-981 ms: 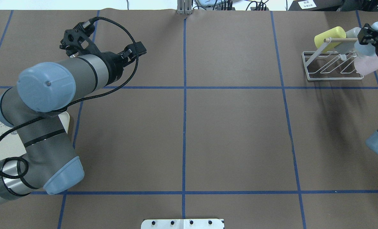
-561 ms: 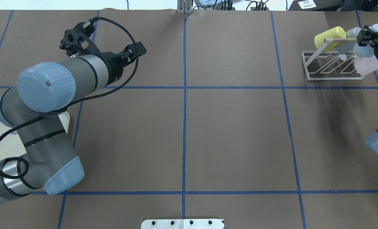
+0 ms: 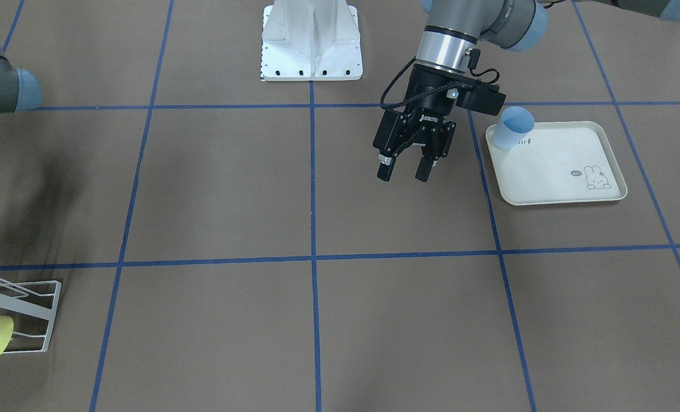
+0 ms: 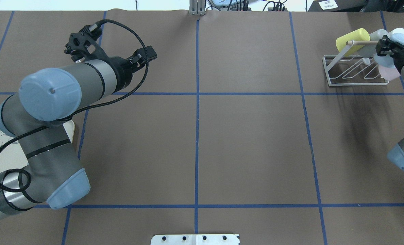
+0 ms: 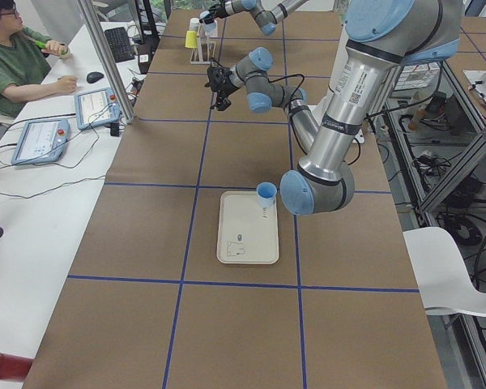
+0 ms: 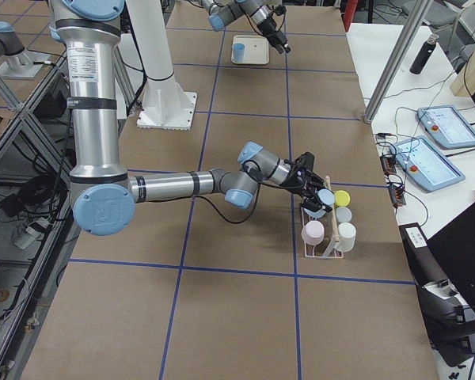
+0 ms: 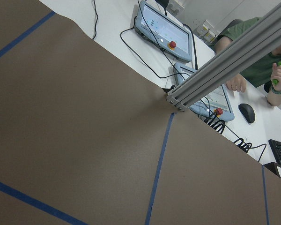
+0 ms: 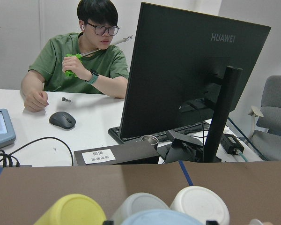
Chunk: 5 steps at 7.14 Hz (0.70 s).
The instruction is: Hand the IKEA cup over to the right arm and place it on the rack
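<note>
Right gripper (image 6: 315, 195) clamps the plain pale-blue cup (image 6: 326, 197) at the white rack (image 4: 336, 60); left gripper (image 3: 403, 171) hangs spread, empty.

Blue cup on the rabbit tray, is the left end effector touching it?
Apart. The exterior front-facing view shows the left end effector open above the table, with bare surface separating its fingers from the blue cup standing in the tray corner.

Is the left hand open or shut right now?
Open. In the front-facing view the black two-finger left hand has its fingers apart, with nothing between them.
</note>
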Each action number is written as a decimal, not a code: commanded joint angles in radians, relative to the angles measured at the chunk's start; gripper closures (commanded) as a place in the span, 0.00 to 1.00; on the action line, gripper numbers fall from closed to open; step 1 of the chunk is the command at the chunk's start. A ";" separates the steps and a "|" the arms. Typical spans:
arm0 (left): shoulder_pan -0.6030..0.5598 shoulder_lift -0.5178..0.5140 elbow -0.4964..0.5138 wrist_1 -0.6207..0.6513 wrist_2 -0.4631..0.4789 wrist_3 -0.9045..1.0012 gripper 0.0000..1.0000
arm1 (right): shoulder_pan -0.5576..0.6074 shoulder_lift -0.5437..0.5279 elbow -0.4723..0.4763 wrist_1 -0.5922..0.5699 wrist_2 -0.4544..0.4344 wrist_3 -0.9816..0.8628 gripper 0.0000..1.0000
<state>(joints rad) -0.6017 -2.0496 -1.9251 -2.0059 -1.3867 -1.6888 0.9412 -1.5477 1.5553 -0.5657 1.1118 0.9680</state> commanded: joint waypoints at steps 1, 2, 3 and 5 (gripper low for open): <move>0.002 0.000 0.000 -0.001 0.000 -0.002 0.00 | -0.001 -0.002 -0.015 0.001 -0.001 -0.002 1.00; 0.002 0.000 0.000 -0.002 0.000 -0.002 0.00 | -0.001 -0.003 -0.017 0.001 -0.001 -0.002 0.79; 0.002 0.000 0.000 -0.002 0.000 -0.002 0.00 | -0.001 -0.003 -0.029 0.003 -0.006 -0.002 0.01; 0.002 0.000 0.000 -0.004 0.002 -0.003 0.00 | 0.001 -0.002 -0.026 0.006 -0.006 -0.055 0.00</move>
<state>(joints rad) -0.5998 -2.0494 -1.9252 -2.0083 -1.3863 -1.6908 0.9407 -1.5499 1.5280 -0.5624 1.1066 0.9500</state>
